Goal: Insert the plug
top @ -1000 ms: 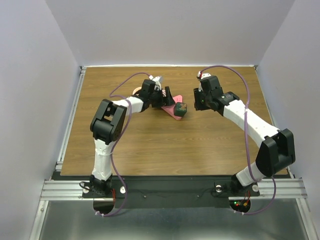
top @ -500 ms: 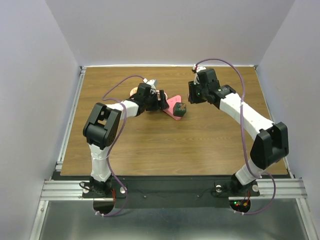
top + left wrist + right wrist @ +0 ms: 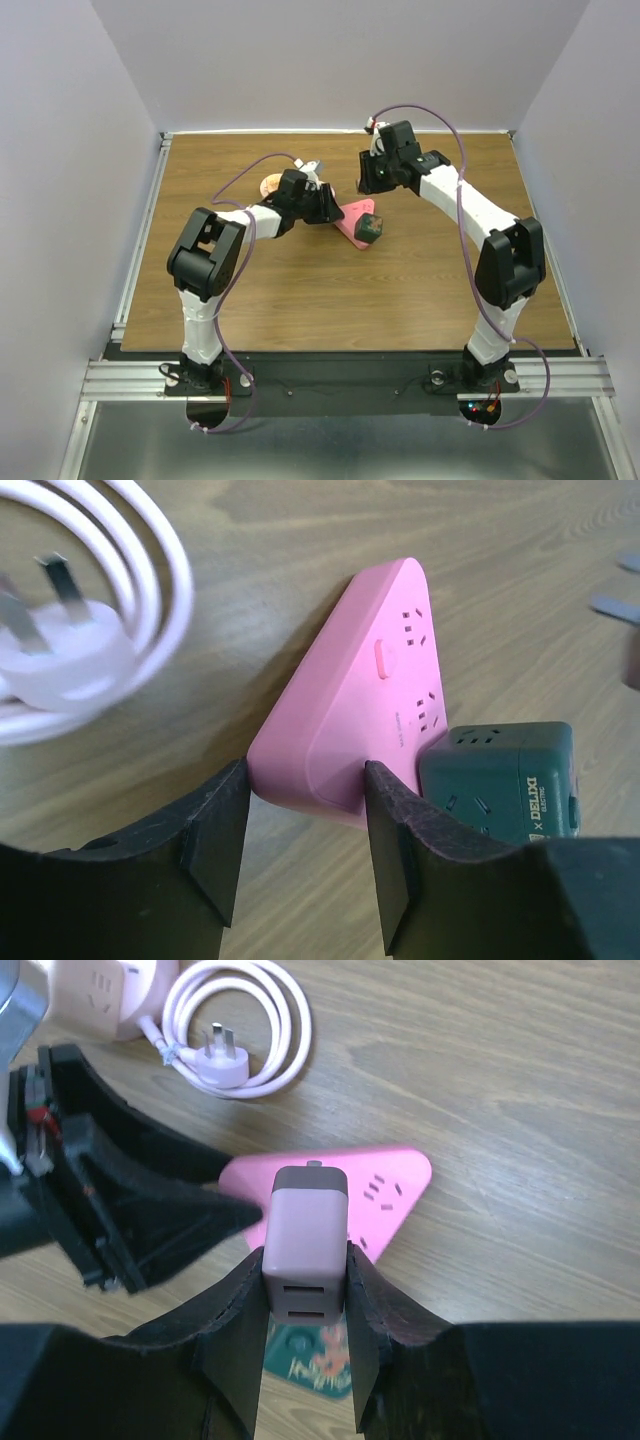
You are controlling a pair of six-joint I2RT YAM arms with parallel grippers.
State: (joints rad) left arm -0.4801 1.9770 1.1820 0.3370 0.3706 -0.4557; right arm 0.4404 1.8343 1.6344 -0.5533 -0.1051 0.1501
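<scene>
Seen from the top view, the strip (image 3: 350, 212) lies flat on the worktop (image 3: 300, 290) just above centre frame. A green cube (image 3: 369, 228) sits on its lower-right end. The left hand (image 3: 325, 205) is at the strip's left corner. The right hand (image 3: 372, 180) is just up and right of the strip and apart from it; its grip is not readable here. A white cord (image 3: 270, 185) is coiled behind the left hand.

Left wrist view: the left hand (image 3: 305, 775) is set narrow on the near corner of the pink strip (image 3: 370, 680), one finger (image 3: 215, 840) against each side. Socket holes and an oblong button show on the strip's top face. The cube (image 3: 505, 780) is at lower right, touching the strip. The cord (image 3: 150, 570) with its pronged end is at upper left, apart from the strip.

Right wrist view: the right hand (image 3: 305, 1258) is clamped on the plug (image 3: 305, 1225), a mauve block upright at centre frame. The plug sits in front of the strip (image 3: 395, 1185); whether they touch cannot be told. The left hand (image 3: 130, 1210) is at frame left, at the strip's corner. The cord (image 3: 240, 1030) is at top; the cube (image 3: 315, 1360) is partly hidden at bottom.
</scene>
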